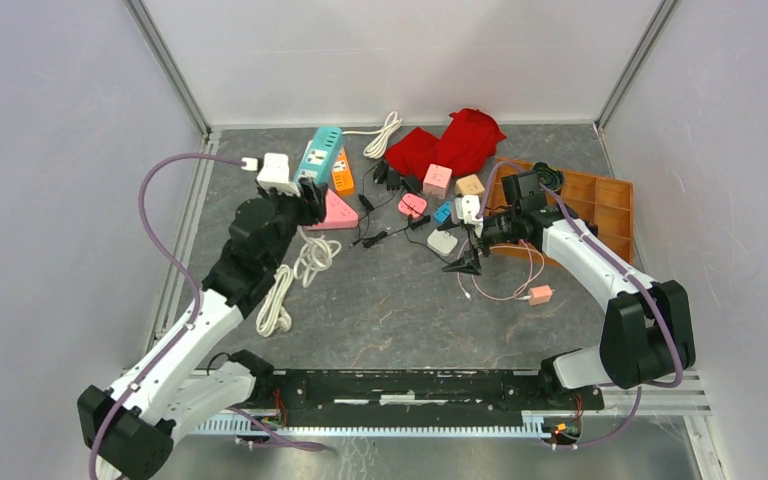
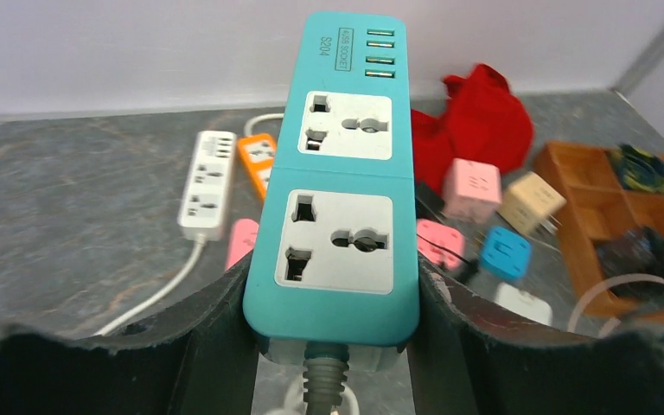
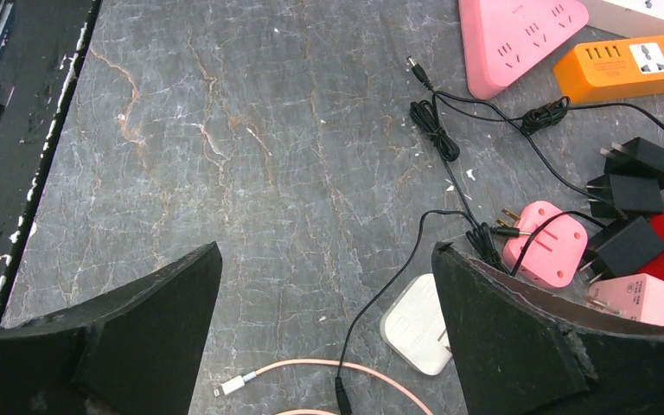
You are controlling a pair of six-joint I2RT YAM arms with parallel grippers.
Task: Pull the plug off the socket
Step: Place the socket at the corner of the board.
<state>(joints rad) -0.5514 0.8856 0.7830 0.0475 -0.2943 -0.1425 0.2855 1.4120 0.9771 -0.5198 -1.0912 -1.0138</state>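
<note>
Overhead view of a grey stone-patterned table (image 3: 225, 130) cluttered with chargers and cords, with two robot arms reaching in from the bottom edge. In the upper left of the overhead frame, the left gripper (image 2: 333, 298) is clamped on the near end of a teal power strip (image 2: 337, 173), one black finger (image 2: 216, 320) pressed against each long side. In the left wrist view the strip fills the centre, running up and away. It shows two white outlet faces, a row of four USB ports at its far end and a grey cord leaving its near end between the fingers. A white power strip (image 2: 207, 181) lies to the left of it, and a red cloth (image 2: 484, 121) is bunched to its right. The right gripper (image 3: 327, 251) hangs right of centre in the overhead frame, near a wooden tray (image 1: 610, 215), its jaws spread wide with nothing between them. In the right wrist view a white adapter (image 3: 415, 324) lies on the table just beside the right-hand finger, with a pink cable (image 3: 311, 367) curving along the bottom. A pink adapter (image 3: 545, 242), a black cord (image 3: 437, 130), a pink triangular strip (image 3: 519, 35) and an orange strip (image 3: 631, 65) lie towards the upper right.
</note>
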